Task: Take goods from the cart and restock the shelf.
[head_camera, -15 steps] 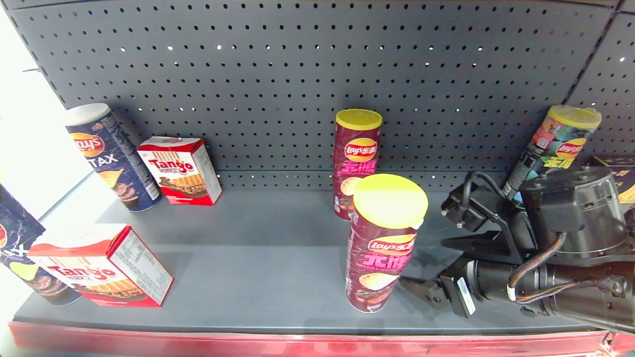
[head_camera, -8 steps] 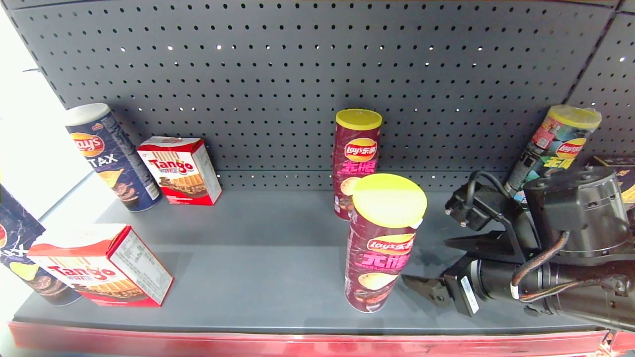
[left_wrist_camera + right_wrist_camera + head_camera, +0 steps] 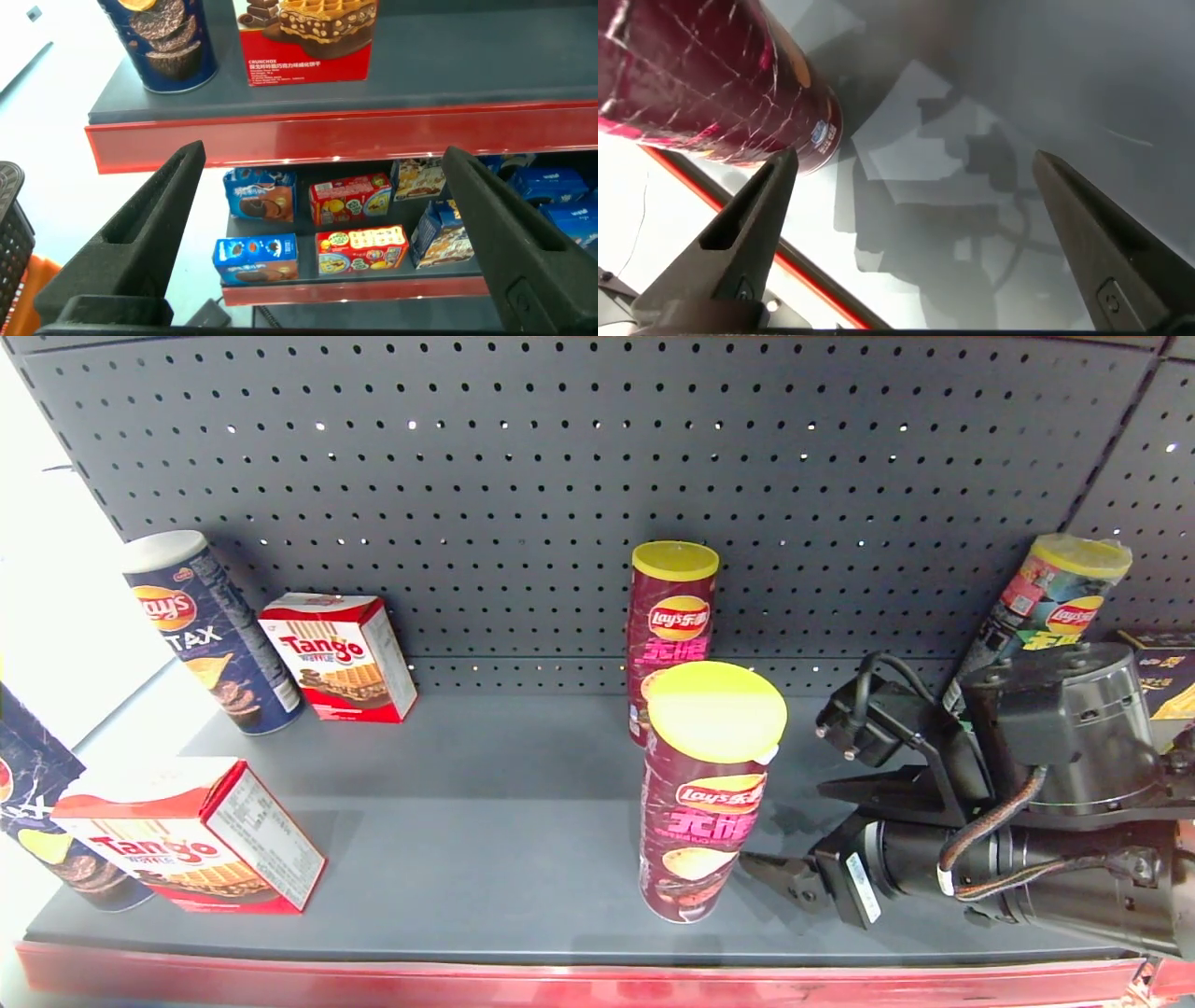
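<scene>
Your right pincer [image 3: 786,823] is spread wide and holds nothing. It lies low over the shelf board [image 3: 485,840], just to the right of the front maroon chip can [image 3: 706,803]. Its nearer fingertip [image 3: 780,875] sits right by the can's lower wall, and I cannot tell whether they touch. From the right wrist camera, that can [image 3: 710,84] lies beyond one fingertip, not between the two. The can stands upright near the shelf's front edge, with a matching maroon can [image 3: 674,616] straight behind it against the pegboard [image 3: 523,476] and a wafer box [image 3: 191,835] well to its left. I judge that this can is placed and nudging it left is the step in hand. Next you'd want to draw the right arm straight back from the can without brushing its base, since it is tall and narrow and would likely tip. Your left pincer [image 3: 322,243] is likewise spread and empty, hanging lower than the can, before the shelf's red front lip [image 3: 327,140].
</scene>
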Controlling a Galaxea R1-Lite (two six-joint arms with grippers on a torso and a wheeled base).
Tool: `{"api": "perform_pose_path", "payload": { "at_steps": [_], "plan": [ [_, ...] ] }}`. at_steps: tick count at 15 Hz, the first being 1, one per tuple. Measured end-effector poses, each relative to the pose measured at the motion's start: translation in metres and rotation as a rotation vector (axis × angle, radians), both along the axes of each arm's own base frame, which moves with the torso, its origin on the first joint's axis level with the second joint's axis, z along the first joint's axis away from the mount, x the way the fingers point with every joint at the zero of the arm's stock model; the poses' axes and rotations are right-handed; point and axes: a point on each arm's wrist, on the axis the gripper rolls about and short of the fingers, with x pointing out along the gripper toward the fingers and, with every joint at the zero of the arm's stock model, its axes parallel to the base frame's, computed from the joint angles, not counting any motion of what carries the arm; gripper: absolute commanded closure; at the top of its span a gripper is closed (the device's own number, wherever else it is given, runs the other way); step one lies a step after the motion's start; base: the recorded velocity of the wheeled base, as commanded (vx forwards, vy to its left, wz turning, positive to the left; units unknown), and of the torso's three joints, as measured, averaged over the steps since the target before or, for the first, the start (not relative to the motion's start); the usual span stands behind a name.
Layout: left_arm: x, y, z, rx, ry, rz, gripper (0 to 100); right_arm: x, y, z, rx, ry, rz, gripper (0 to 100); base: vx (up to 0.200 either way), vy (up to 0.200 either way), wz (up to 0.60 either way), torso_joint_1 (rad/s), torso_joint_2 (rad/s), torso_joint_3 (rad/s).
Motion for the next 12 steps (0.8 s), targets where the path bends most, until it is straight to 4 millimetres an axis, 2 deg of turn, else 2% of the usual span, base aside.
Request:
{"api": "perform_pose_path", "payload": {
  "at_steps": [7, 12],
  "plan": [
    [0.000, 0.000, 0.000, 0.002, 0.000, 0.000, 0, 0.001, 0.000, 0.000, 0.000, 0.000, -0.004, 0, 0.000, 0.000, 0.00, 0.000, 0.00, 0.000],
    [0.000, 0.000, 0.000, 0.004, 0.000, 0.000, 0, 0.001, -0.015, 0.014, 0.040, -0.043, -0.048, 0, 0.000, 0.000, 0.00, 0.000, 0.00, 0.000]
  ]
}}
